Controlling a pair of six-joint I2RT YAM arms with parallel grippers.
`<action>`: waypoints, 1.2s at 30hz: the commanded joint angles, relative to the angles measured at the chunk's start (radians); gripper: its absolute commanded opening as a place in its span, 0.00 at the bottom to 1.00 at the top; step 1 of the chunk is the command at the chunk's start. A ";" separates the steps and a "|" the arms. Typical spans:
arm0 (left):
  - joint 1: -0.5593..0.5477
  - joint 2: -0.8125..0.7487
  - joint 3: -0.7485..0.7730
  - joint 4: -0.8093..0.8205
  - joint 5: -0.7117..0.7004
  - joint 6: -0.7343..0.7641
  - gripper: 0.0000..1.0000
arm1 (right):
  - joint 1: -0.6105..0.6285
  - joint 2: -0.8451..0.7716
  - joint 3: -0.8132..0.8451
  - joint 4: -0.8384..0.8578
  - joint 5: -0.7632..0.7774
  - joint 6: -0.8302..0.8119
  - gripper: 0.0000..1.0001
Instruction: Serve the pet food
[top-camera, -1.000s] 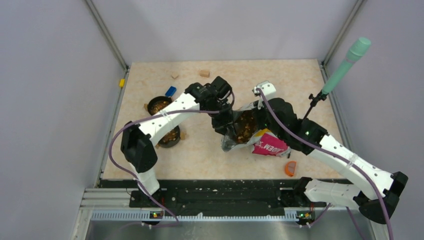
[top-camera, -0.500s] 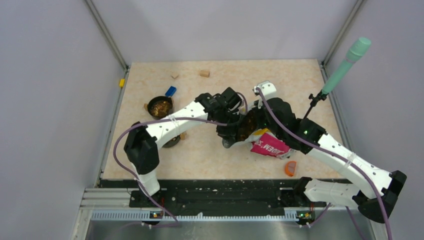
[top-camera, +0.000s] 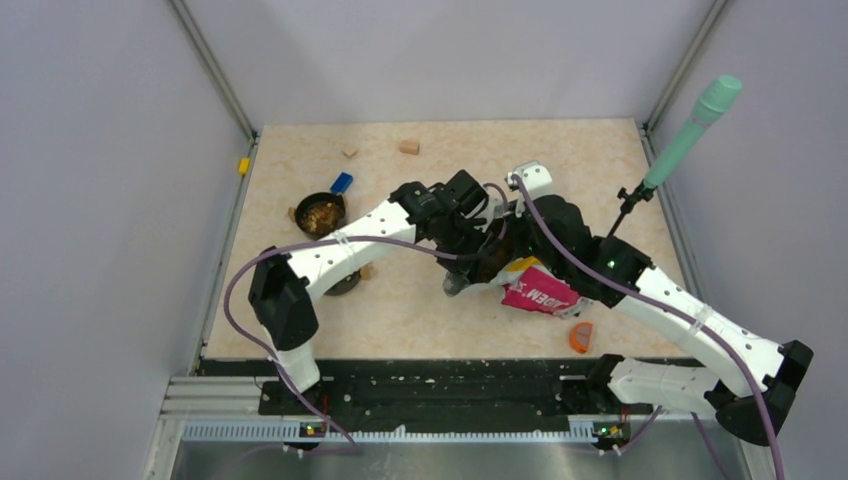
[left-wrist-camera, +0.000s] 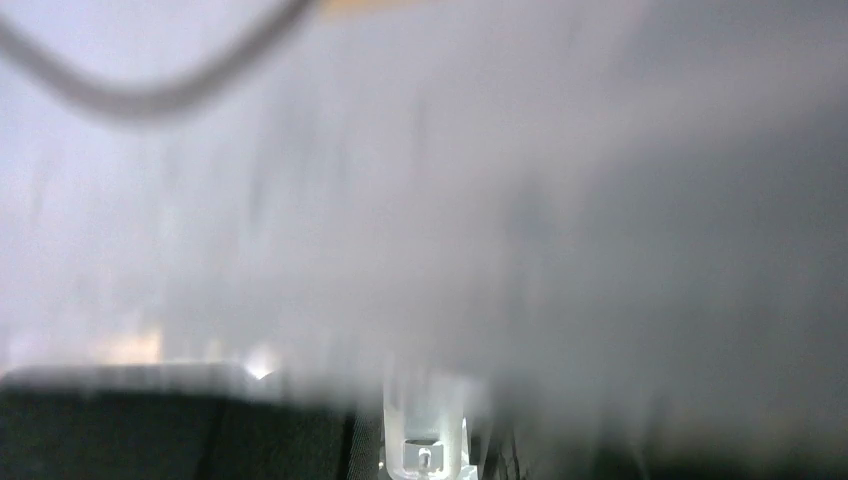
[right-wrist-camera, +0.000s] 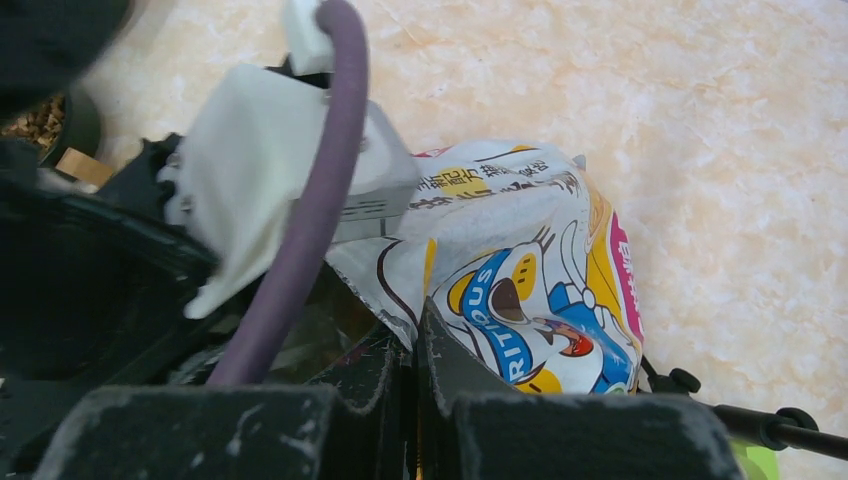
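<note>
The beige marbled tabletop (top-camera: 420, 318) has open room along its far edge and at the middle of its near edge. Mid-tabletop lies the glossy cat-food bag (top-camera: 538, 292), its mouth turned toward the left arm. The overhead view shows the left end effector (top-camera: 476, 238) at that mouth, over brown pet food (top-camera: 490, 262). Its own camera gives only grey blur, so I cannot tell how its fingers stand. Only the right wrist view shows the right end effector (right-wrist-camera: 415, 340) pressed together, pinching the bag's edge beside a cartoon cat and the letters "RITIOUS". A black bowl (top-camera: 321, 196) near the left edge holds more kibble. A wooden block (top-camera: 408, 147) sits by the far edge.
</note>
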 joint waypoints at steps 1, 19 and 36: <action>-0.004 0.102 0.118 -0.040 0.061 -0.027 0.00 | 0.009 -0.009 0.084 0.096 -0.014 0.008 0.00; 0.033 0.064 -0.102 0.537 -0.101 -0.229 0.00 | 0.009 -0.032 0.070 0.099 -0.025 0.026 0.00; 0.013 -0.114 -0.492 1.124 -0.285 -0.121 0.00 | 0.009 -0.049 0.051 0.099 -0.003 0.017 0.00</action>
